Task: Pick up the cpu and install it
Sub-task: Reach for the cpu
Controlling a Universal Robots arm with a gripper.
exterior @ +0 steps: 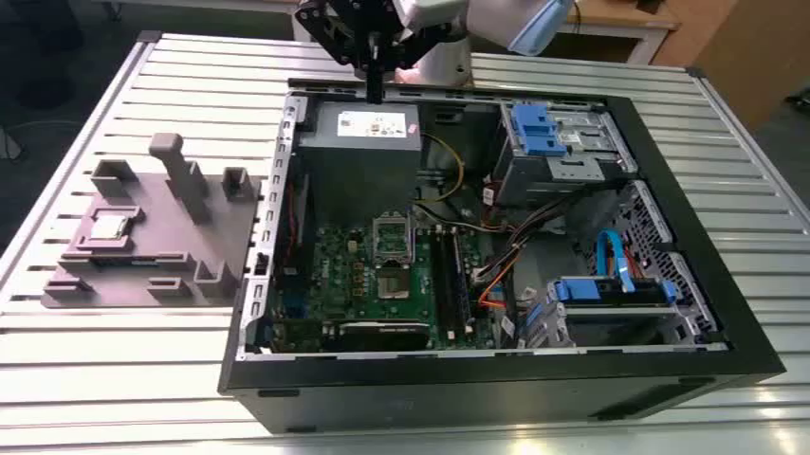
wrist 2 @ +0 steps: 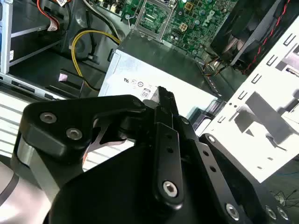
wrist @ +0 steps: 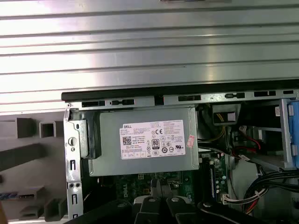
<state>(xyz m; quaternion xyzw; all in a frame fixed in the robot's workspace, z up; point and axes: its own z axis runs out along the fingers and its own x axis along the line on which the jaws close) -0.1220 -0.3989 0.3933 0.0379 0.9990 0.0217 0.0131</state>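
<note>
Task barely begun. cpu (exterior: 112,226) lies on the grey holder (exterior: 190,256) on the tabletop (exterior: 127,370), at the exterior view's left, well apart from the open computer case (exterior: 708,313). It is not picked up yet. Pincer (exterior: 376,95) hangs above the far edge of the case, over the power supply (exterior: 360,142). Its fingers look pressed together with nothing between them. Socket (exterior: 394,248) on the motherboard (exterior: 341,284) looks open and unfilled, my guess. Pickup, carry and seating are all left. Socket detail is too small to judge, and the arm is cut off at the frame's far edge.
</note>
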